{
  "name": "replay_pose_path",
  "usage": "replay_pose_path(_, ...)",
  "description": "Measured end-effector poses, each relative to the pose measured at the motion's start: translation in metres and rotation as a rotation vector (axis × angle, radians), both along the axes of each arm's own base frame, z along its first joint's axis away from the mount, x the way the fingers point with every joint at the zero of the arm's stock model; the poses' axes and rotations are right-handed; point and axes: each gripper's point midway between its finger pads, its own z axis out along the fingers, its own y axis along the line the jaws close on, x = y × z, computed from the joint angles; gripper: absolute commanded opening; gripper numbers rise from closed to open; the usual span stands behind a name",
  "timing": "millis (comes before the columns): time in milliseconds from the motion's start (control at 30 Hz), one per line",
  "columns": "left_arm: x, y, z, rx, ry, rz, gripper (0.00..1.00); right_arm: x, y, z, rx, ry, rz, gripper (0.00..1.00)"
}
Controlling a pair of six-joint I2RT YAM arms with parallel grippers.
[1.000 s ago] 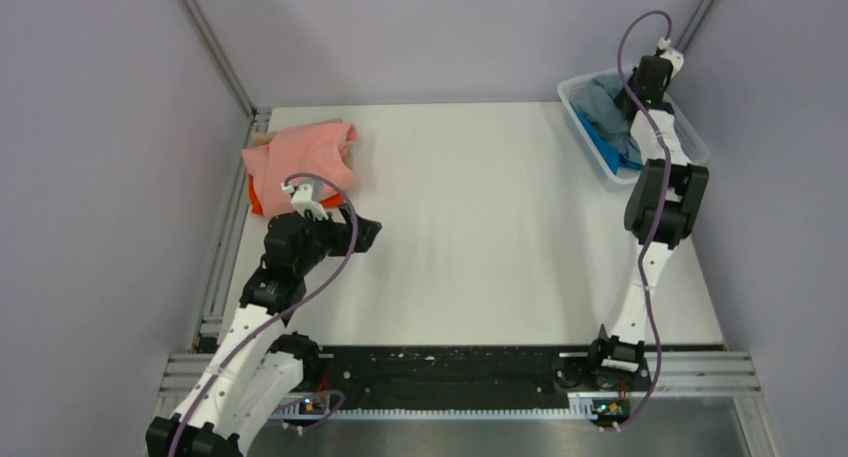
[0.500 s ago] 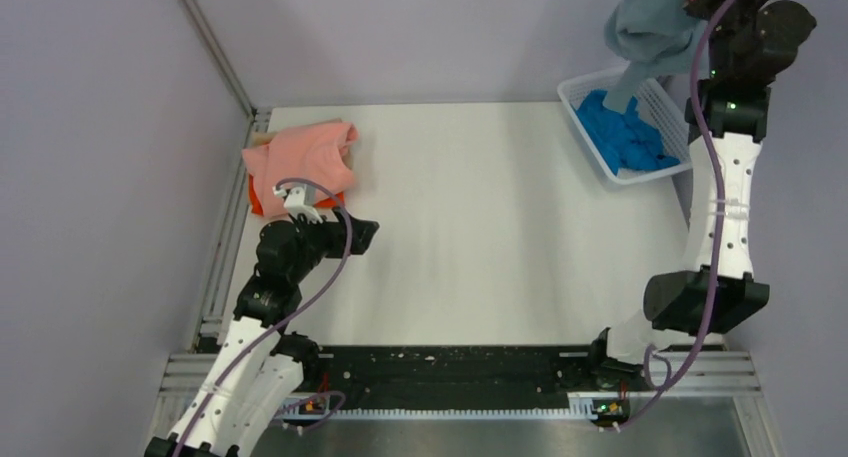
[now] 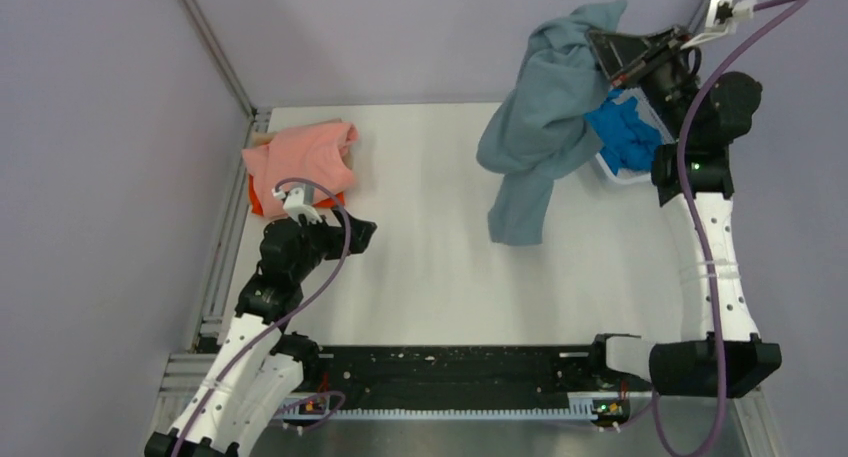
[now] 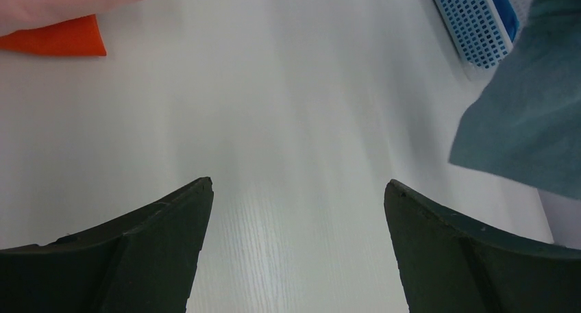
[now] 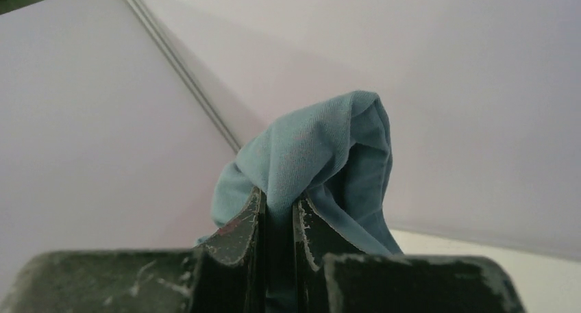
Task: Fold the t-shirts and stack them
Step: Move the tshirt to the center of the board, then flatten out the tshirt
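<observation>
My right gripper [image 3: 605, 49] is shut on the dusty grey-blue t-shirt [image 3: 540, 127] and holds it high over the table's back right; the cloth hangs down loosely. In the right wrist view the shirt [image 5: 315, 148] bunches above my closed gripper [image 5: 279, 207]. The bright blue t-shirt [image 3: 628, 135] lies in the white mesh basket [image 3: 612, 172]. The salmon-pink t-shirt [image 3: 305, 155] lies on the orange t-shirt [image 3: 258, 199] at the back left. My left gripper [image 3: 368, 232] is open and empty just right of that pile; in its wrist view [image 4: 298, 190] it hovers over bare table.
The basket stands at the table's back right corner, partly hidden by the hanging shirt. Metal frame posts run along the back left [image 3: 215, 57] and back right. A black rail [image 3: 450, 372] lies along the near edge. The left wrist view shows the basket corner [image 4: 473, 25].
My right arm lifted the grey-blue shirt out of the basket, then swung it left over the table. The left arm stayed almost still.
</observation>
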Motion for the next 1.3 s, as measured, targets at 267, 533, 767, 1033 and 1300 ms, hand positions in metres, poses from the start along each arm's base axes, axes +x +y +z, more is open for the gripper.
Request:
replay_pose_path(267, 0.000, -0.001, -0.003, -0.016, 0.022, 0.005, 0.99, -0.017, 0.000, -0.117, 0.054, 0.208, -0.068, 0.01)
replay_pose_path(533, 0.005, -0.003, -0.011, -0.016, 0.078, 0.008, 0.99, 0.038, -0.051, -0.363, -0.044, 0.753, -0.393, 0.60)
replay_pose_path(767, 0.010, -0.005, -0.028, -0.005, 0.152, 0.012, 0.99, 0.021, -0.087, -0.450, -0.201, 0.998, -0.585, 0.99)
replay_pose_path(1033, 0.017, -0.010, -0.053, 0.006, 0.240, -0.002, 0.98, 0.008, -0.036, -0.356, -0.460, 0.657, -0.547, 0.99)
replay_pose_path(1300, 0.018, -0.017, -0.058, 0.006, 0.268, -0.030, 0.98, -0.005, 0.103, -0.370, -0.876, 0.386, -0.082, 0.99)
